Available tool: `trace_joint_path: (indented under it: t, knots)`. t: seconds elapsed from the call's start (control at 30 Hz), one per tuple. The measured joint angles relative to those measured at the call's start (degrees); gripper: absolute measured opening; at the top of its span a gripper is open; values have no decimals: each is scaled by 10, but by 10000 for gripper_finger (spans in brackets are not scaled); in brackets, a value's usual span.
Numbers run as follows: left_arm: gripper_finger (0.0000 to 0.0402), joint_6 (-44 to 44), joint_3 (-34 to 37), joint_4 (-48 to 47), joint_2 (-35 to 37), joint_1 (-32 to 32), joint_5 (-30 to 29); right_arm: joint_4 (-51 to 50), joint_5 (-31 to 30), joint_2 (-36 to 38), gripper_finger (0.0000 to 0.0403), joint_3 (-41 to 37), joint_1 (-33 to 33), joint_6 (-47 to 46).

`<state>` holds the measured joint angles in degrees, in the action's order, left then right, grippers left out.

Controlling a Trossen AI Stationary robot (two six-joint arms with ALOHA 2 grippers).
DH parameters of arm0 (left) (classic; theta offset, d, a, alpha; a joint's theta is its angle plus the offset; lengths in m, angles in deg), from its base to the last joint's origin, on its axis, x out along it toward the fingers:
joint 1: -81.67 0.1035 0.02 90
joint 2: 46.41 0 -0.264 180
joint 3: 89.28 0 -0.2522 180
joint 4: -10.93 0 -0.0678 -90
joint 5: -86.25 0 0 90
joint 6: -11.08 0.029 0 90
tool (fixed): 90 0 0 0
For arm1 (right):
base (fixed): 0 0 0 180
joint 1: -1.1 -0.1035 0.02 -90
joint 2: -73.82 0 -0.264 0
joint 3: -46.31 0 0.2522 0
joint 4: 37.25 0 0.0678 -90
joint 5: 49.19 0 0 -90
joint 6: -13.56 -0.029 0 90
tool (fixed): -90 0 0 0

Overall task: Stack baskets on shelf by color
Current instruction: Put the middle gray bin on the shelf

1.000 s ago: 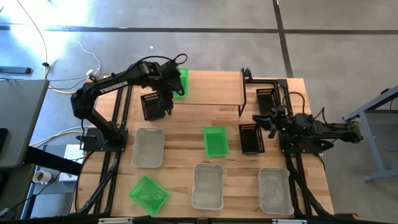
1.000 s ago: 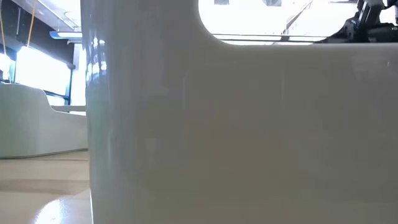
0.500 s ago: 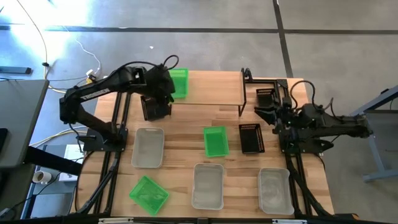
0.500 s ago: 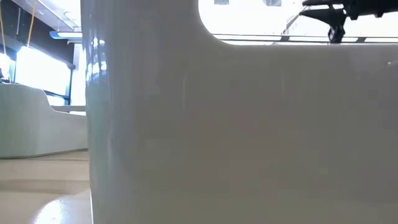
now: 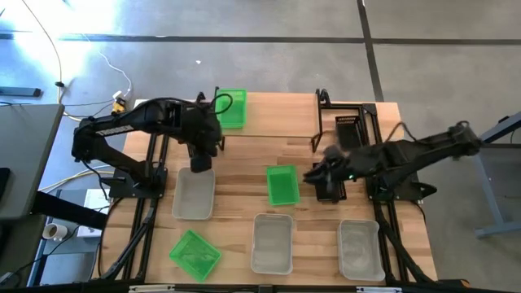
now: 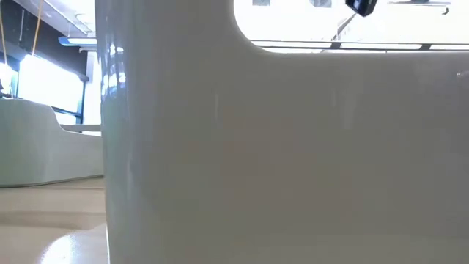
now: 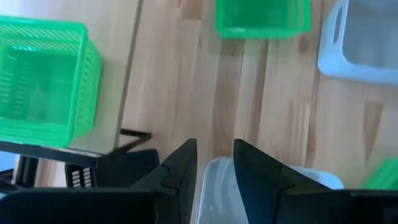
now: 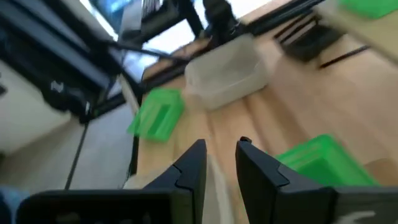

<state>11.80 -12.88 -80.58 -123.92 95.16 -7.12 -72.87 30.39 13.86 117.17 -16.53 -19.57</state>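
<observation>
A green basket [image 5: 232, 107] sits on the left end of the shelf [image 5: 277, 114]. Just off the shelf's near left corner my left gripper [image 5: 200, 161] [image 7: 215, 163] points down, open with nothing between its fingers. It hangs above a black basket [image 7: 115, 171] and the far end of a whitish basket [image 5: 194, 195]. My right gripper [image 5: 313, 174] [image 8: 221, 158] reaches in from the right, open and holding nothing. It is above the left side of another black basket [image 5: 332, 189], beside a green basket [image 5: 282, 185].
A third black basket [image 5: 348, 130] stands right of the shelf. Along the near edge lie a green basket [image 5: 194, 254] and two whitish ones [image 5: 272, 242] [image 5: 359, 248]. A whitish basket wall [image 6: 278, 161] fills the low view.
My left gripper has drawn back from the green basket on the shelf toward the near edge and now hangs off the shelf's near left corner. My right gripper has risen from the right edge and swung out toward the table's middle. No basket has moved.
</observation>
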Motion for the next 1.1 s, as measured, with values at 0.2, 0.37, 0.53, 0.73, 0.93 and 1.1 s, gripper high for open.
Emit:
trace_joint_path:
  t: [0.2, 0.37, 0.53, 0.73, 0.93, 1.1]
  knots:
    - [97, 10, 0, -3, 0, -5, 0, -26, 0, -113, 73, 94, -54, 1]
    - [97, 10, 0, -4, 0, -5, -4, -27, 0, -183, 73, 140, -88, 1]
    - [97, 10, 0, -4, 0, -5, -8, -27, 0, -248, 75, 172, -114, -13]
    - [97, 10, 0, -4, 0, -5, -12, -24, 41, -320, 112, 197, -129, -51]
    - [97, 10, 0, -4, 0, -5, -24, 17, 76, -385, 145, 216, -155, -41]
    - [97, 10, 0, -4, 0, -5, -24, 18, 77, -431, 144, 235, -176, -42]
